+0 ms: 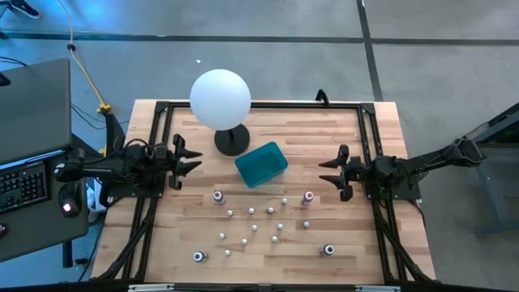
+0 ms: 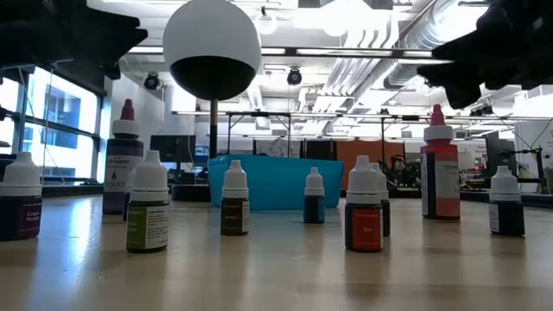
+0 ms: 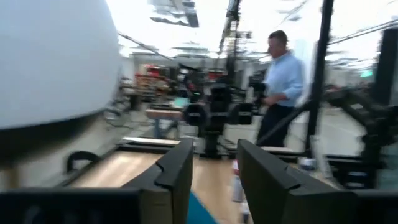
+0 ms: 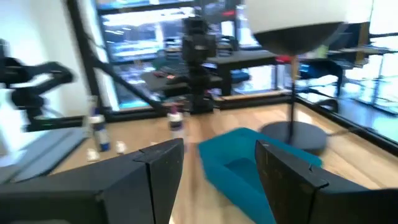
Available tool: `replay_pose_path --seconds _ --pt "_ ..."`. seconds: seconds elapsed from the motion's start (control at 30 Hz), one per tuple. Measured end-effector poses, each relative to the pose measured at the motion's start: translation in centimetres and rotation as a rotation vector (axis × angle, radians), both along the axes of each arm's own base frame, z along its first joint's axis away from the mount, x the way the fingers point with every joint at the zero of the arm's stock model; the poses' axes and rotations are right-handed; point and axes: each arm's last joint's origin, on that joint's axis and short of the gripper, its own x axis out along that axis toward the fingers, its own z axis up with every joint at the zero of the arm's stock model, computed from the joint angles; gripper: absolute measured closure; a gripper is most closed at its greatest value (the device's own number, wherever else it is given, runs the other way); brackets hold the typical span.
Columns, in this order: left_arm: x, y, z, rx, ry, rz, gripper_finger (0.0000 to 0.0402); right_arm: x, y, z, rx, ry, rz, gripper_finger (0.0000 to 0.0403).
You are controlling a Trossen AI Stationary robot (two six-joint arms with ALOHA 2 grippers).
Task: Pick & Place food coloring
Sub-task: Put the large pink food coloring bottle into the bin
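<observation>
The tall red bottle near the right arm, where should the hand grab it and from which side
Grip the tall red bottle across its straight body, below the narrow cap, coming from above or from the right arm's side. It stands upright with clear wood around it, and the cap tapers, so fingers would likely slip there. The right hand is open and close; the left hand waits across the table.

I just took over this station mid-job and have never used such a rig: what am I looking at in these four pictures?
Two dark robot arms work at a wooden table. One picture looks straight down, one sits at table height, and two come from cameras on the wrists. The left gripper and right gripper wait at opposite sides, jaws open, holding nothing. On the table lie many small food coloring bottles, scattered, a few taller ones such as the red one, a teal tray and a white globe lamp. A person stands in the room beyond.
</observation>
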Motion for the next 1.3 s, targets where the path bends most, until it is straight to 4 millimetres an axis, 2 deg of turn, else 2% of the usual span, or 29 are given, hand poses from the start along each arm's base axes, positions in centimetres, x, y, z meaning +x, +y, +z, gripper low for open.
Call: replay_pose_path --seconds 0.1,0.23,0.5,0.63,0.77,1.07,1.3 --pt "0.2 0.0 0.1 -0.064 -0.009 -0.034 0.0273 0.0 0.2 0.2 0.009 -0.018 0.072 0.0210" --pt "0.6 0.0 0.9 -0.081 -0.005 -0.031 0.0273 0.0 0.2 0.3 0.026 -0.031 0.066 0.0210" --pt "3.8 0.1 -0.6 -0.139 0.242 0.000 0.0273 0.4 0.4 -0.3 -0.018 0.026 0.124 0.0210" --pt "5.2 0.0 0.0 -0.081 0.220 0.004 0.0273 1.1 0.7 -1.4 0.053 0.122 0.145 0.0210" --pt "6.3 0.0 0.5 -0.062 0.237 0.005 0.0273 2.0 1.1 -1.5 0.040 0.093 0.248 0.0210" --pt "6.9 0.0 1.0 -0.062 0.235 -0.001 0.0273 3.4 1.5 -3.9 0.015 0.225 0.281 0.0210" --pt "6.9 0.1 1.0 -0.064 0.239 0.014 0.0273 4.0 1.6 -5.0 -0.048 0.257 0.272 0.0210"
